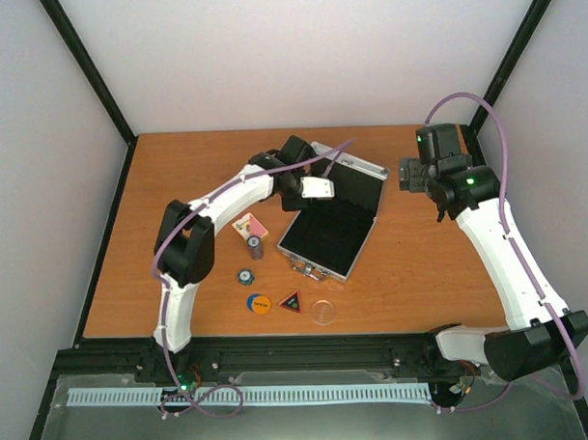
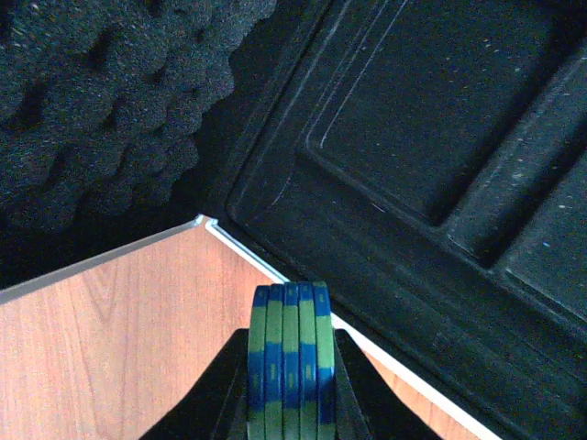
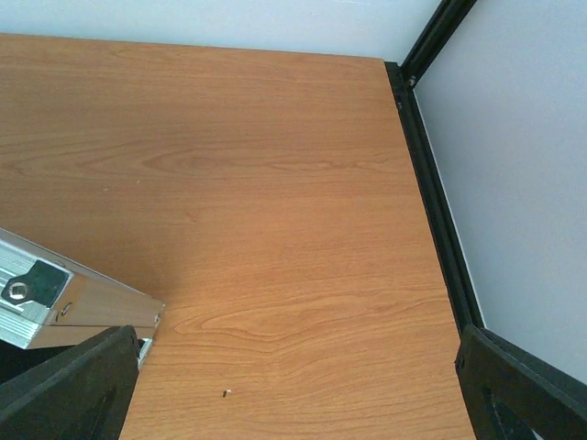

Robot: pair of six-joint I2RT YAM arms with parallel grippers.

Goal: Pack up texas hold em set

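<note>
Chips (image 2: 292,353) stand pinched in my shut left claw (image 2: 292,417), over the case (image 2: 440,183) edge. Dropped here, they might roll onto the worktop (image 2: 110,321). My right claw (image 3: 293,394) is wide open, empty.

case: the case (image 1: 325,236) lies open mid-surface (image 1: 421,264), its lid (image 1: 362,167) behind the tray.
card pack: the card pack (image 1: 249,224) lies left of the case.
chip stack: the chip stack (image 1: 255,247) stands just before the card pack.
low chip pile: the low chip pile (image 1: 245,277) sits before that stack.
front row: left disc (image 1: 258,303), triangle (image 1: 291,301) and right disc (image 1: 323,312) lie side by side before the case.
held chips: the held chips (image 2: 292,357) stand on edge in the left gripper (image 2: 292,408), above the case's corner.
</note>
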